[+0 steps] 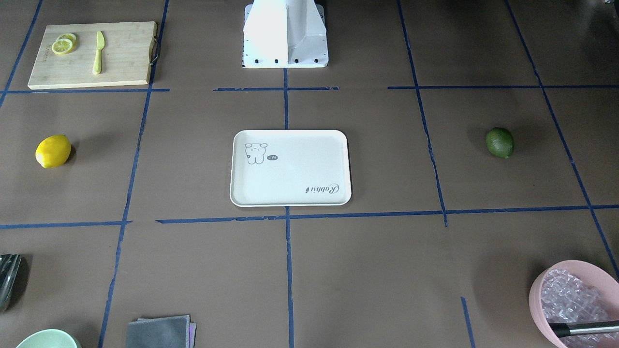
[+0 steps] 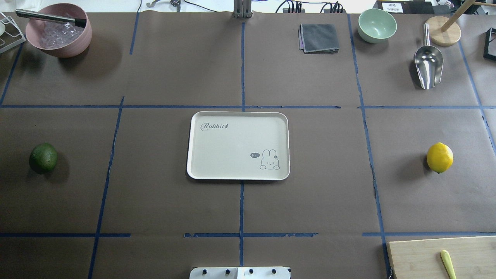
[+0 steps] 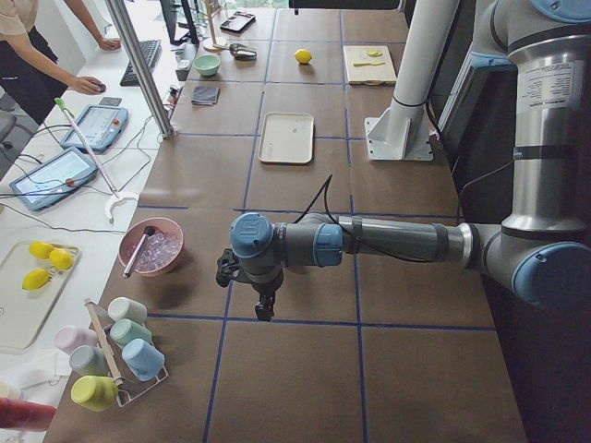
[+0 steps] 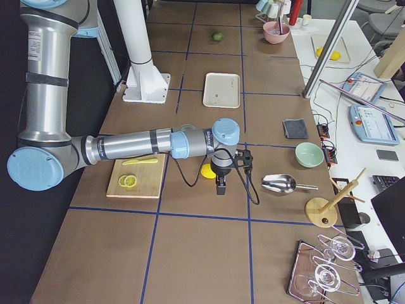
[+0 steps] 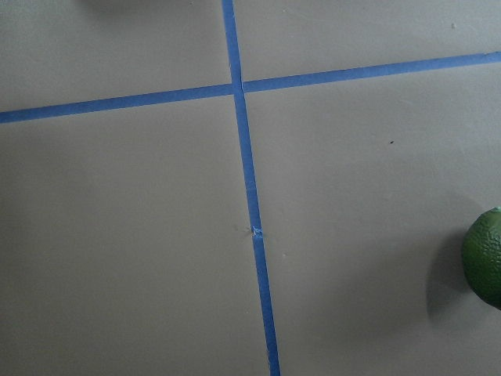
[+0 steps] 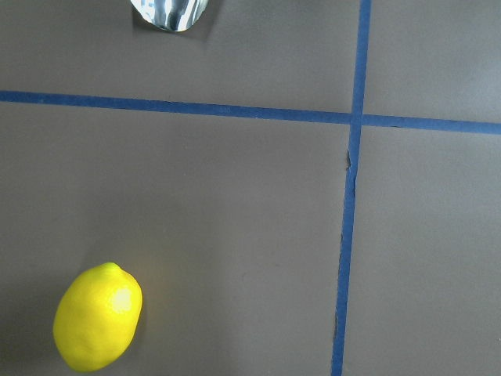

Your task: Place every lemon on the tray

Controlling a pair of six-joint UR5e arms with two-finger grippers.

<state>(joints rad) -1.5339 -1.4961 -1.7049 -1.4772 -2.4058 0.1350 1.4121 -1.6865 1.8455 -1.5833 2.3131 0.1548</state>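
The bright yellow lemon (image 2: 439,157) lies on the brown table right of the tray and shows low left in the right wrist view (image 6: 98,317). The dark green lemon (image 2: 43,157) lies left of the tray, at the right edge of the left wrist view (image 5: 485,258). The cream tray (image 2: 232,143) with "Rabbit" lettering sits empty in the middle. My left gripper (image 3: 263,309) hangs above the table near the green lemon's spot. My right gripper (image 4: 220,187) hangs just beside the yellow lemon (image 4: 207,170). I cannot tell whether either is open or shut.
A wooden cutting board (image 1: 121,58) holds lemon slices and a yellow knife. A pink bowl (image 2: 58,35), grey cloth (image 2: 318,37), green bowl (image 2: 376,25) and metal scoop (image 2: 428,64) stand along the far edge. The robot base (image 1: 285,34) is on the near side of the tray.
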